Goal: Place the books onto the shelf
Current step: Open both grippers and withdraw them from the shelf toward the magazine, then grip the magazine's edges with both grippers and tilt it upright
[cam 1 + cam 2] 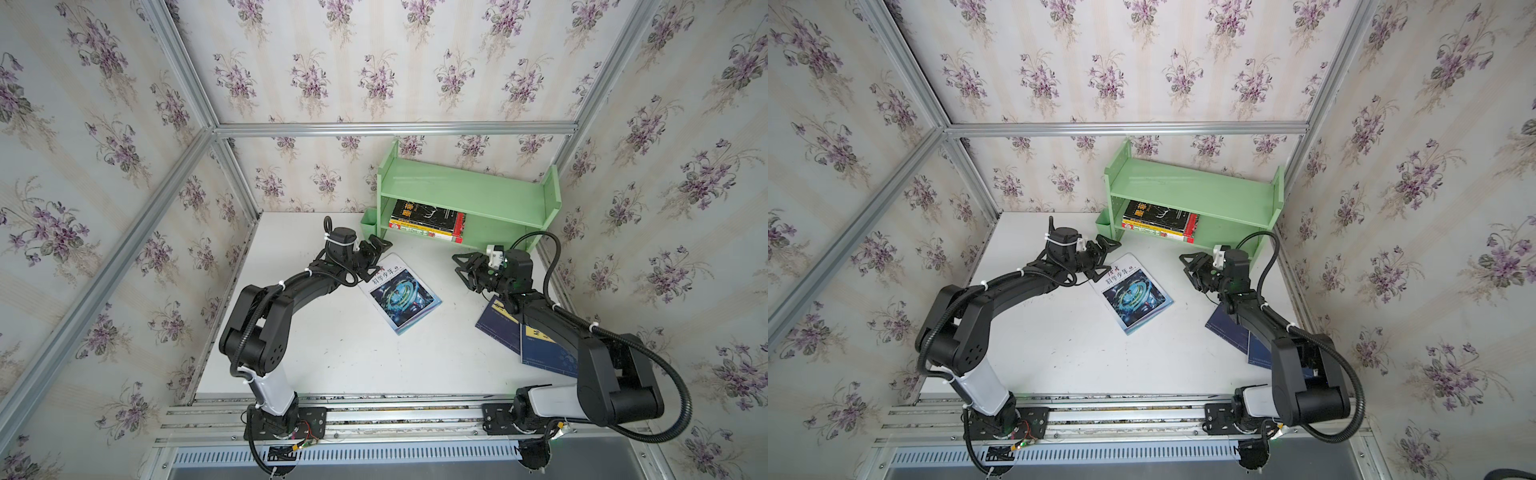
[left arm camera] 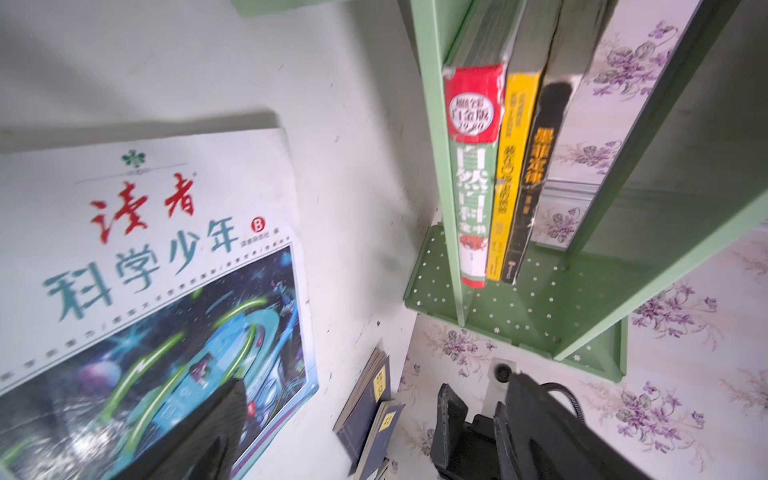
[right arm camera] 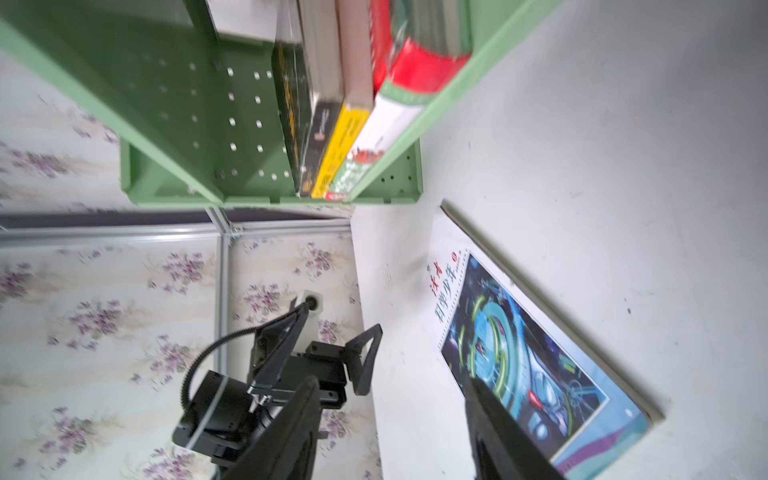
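Shelf stands at the far right of the white table, backed against the flowered wall. A small green cup is fixed to its left end.

We count three books lying flat in a stack at the left end of the lower tier. The black book is on top, the yellow book in the middle and the green book with the red band underneath. Their spines face the near side.

Out on the table, the white-blue magazine lies flat and face up near the middle, turned askew. At the right, on the near side of the shelf, lie the far navy book and the near navy book. Both carry yellow labels and are partly hidden under the right arm, with their edges meeting.

Left gripper hangs at the magazine's far left corner — jaws spread wide, nothing between them. Whether a finger touches the cover we cannot tell.

Right gripper hangs to the right of the magazine, between it and the shelf's right end, close to the far navy book — jaws parted, released, gripping nothing. The two claws face each other across the magazine's far edge, well apart.
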Motion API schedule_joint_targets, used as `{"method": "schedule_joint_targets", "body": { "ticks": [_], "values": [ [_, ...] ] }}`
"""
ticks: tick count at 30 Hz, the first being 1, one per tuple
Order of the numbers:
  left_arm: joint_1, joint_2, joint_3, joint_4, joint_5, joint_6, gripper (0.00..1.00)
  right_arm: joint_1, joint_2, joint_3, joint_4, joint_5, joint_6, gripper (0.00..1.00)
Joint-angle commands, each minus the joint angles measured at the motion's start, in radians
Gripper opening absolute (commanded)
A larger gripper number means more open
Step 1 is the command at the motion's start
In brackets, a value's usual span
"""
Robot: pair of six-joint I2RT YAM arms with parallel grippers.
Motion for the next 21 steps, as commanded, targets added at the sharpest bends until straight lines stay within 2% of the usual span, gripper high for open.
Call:
{"method": "schedule_joint_targets", "body": {
  "ticks": [1,5,8,13,17,21],
  "values": [
    [0.001,-0.045,-0.082,-0.046,-0.024,0.051,0.99,0.023,-0.030,-0.031,-0.161,0.107,-0.148,0.59],
    [-0.008,-0.069,-0.163,-0.047,-0.031,0.058,0.99,0.050,-0.050,-0.108,-0.088,0.179,-0.142,0.58],
    [-0.018,-0.061,-0.200,-0.050,-0.033,0.058,0.99,0.097,-0.050,-0.108,-0.127,0.246,-0.214,0.58],
    [-0.032,-0.043,-0.225,-0.074,-0.075,0.045,0.99,0.223,0.000,-0.005,-0.264,0.384,-0.433,0.59],
    [-0.040,-0.014,-0.204,-0.118,-0.088,0.059,0.98,0.247,0.091,0.074,-0.316,0.429,-0.541,0.59],
    [-0.056,0.018,-0.176,-0.164,-0.106,0.091,0.97,0.252,0.196,0.138,-0.345,0.433,-0.594,0.58]
  ]
}}
